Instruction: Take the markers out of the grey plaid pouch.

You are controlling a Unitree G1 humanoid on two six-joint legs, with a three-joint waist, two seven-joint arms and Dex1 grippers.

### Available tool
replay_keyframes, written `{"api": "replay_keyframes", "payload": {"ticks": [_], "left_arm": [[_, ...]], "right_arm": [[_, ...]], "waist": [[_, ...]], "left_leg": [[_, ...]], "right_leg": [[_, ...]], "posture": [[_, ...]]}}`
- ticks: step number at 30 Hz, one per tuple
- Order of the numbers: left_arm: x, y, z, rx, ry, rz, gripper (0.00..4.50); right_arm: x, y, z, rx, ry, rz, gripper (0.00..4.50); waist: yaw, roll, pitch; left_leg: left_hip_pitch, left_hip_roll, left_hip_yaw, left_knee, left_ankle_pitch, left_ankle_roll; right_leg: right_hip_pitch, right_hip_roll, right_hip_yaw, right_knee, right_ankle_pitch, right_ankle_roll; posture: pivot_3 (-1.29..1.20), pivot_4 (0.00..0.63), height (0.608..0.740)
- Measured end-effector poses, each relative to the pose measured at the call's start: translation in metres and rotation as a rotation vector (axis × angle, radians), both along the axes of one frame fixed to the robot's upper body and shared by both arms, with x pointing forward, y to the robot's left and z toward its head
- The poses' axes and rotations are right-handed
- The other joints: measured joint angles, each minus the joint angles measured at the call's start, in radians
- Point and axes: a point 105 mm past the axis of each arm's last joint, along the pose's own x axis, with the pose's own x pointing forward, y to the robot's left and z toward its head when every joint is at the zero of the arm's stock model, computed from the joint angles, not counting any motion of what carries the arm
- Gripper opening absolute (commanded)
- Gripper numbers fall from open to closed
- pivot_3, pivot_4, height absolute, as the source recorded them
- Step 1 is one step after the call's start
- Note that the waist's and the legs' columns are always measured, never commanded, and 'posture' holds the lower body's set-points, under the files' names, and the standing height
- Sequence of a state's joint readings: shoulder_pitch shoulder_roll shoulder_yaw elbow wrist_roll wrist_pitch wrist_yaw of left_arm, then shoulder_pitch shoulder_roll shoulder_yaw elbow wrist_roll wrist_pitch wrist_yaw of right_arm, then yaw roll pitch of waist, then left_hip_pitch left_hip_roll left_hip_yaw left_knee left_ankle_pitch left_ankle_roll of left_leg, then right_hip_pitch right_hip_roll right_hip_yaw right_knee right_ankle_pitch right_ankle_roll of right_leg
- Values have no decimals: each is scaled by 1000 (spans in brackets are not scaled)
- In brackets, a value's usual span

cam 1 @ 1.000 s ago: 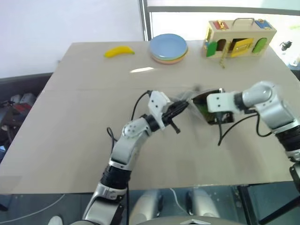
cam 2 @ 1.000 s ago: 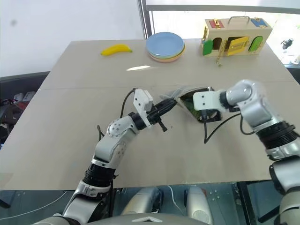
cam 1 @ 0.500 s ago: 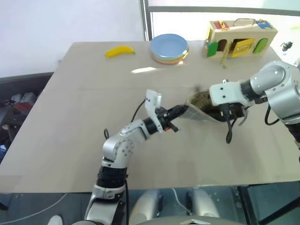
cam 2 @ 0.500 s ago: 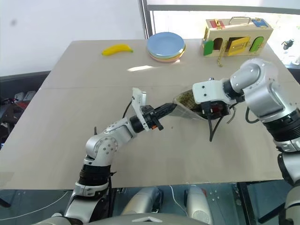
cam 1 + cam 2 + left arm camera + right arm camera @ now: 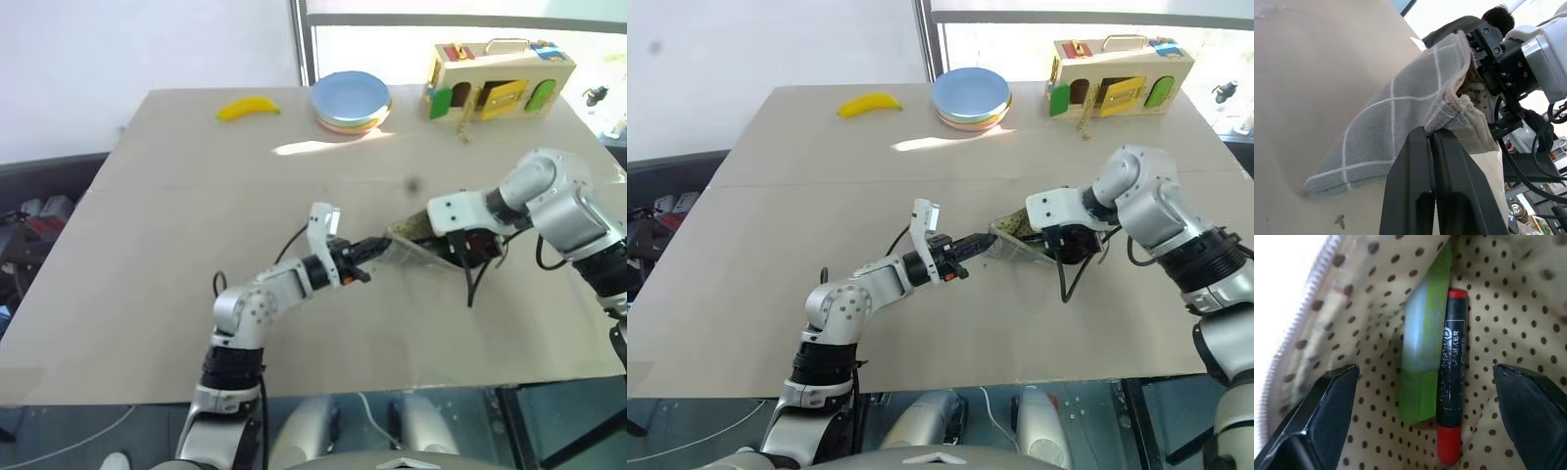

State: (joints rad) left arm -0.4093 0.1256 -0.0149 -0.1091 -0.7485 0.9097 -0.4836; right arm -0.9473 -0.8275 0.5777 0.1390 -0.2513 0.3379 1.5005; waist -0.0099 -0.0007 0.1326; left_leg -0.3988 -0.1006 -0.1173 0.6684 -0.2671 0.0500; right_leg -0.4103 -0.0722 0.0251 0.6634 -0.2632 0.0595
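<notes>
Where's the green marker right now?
The green marker lies inside the grey plaid pouch, on its dotted lining, side by side with the red marker, seen in the right wrist view between the right gripper fingers.

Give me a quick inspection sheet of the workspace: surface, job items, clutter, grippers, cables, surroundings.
Surface: beige table, bare around the work spot.
Job's things: grey plaid pouch held open; green marker and red marker lie side by side inside on the dotted lining.
Clutter: yellow banana, stacked plates, wooden latch box at the far edge.
Grippers: left gripper shut on the pouch's edge; right gripper open inside the pouch mouth, fingers either side of the markers.
Cables: black wrist cables loop near the pouch.
Surroundings: window behind; items on the floor to the left.
</notes>
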Motion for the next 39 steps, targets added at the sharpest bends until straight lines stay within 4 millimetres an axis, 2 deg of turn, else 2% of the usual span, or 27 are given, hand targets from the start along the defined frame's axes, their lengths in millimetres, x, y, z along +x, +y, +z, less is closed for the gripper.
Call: {"api": "replay_keyframes", "payload": {"ticks": [8,11,13,15,19,22,23,39], "left_arm": [[3,-1,-11,0,50,-5,0],[4,-2,-15,-1,65,-5,0],[4,-1,-16,4,67,-4,0],[4,-1,-16,4,67,-7,0],[4,0,-16,6,66,-7,0],[4,0,-16,4,65,-11,0],[3,0,-16,3,64,-12,0],[3,-1,-16,4,64,-20,0]], "right_arm": [[7,2,-19,-26,36,2,4462],[9,3,-25,-30,39,3,3702],[12,2,-29,-35,39,-2,2622],[14,1,-29,-34,25,-4,1904],[15,2,-24,-24,1,5,1746],[15,3,-19,-18,-20,13,918],[15,3,-19,-17,-21,12,814],[12,2,-18,-6,-27,11,814]], "waist": [[-3,-1,0],[-3,-1,0],[-3,-1,0],[-2,-1,0],[-3,-2,-1],[-3,-4,-3],[-2,-5,-3],[-2,-5,-3]], "left_leg": [[1,0,0,0,0,0],[1,0,0,0,0,0],[1,0,0,0,0,0],[1,0,0,0,0,0],[2,0,0,0,0,0],[4,0,0,0,0,0],[4,0,0,1,0,0],[4,0,-1,0,0,0]], "right_leg": [[0,0,0,0,0,0],[0,0,0,0,0,0],[0,0,0,0,0,0],[0,0,0,0,0,0],[1,0,0,0,0,0],[3,0,0,0,0,0],[3,0,0,0,0,0],[3,0,0,0,0,0]], "posture": [[0,150,740],[0,150,740],[0,150,740],[0,150,740],[0,150,740],[0,150,740],[0,150,740],[0,150,740]]}}
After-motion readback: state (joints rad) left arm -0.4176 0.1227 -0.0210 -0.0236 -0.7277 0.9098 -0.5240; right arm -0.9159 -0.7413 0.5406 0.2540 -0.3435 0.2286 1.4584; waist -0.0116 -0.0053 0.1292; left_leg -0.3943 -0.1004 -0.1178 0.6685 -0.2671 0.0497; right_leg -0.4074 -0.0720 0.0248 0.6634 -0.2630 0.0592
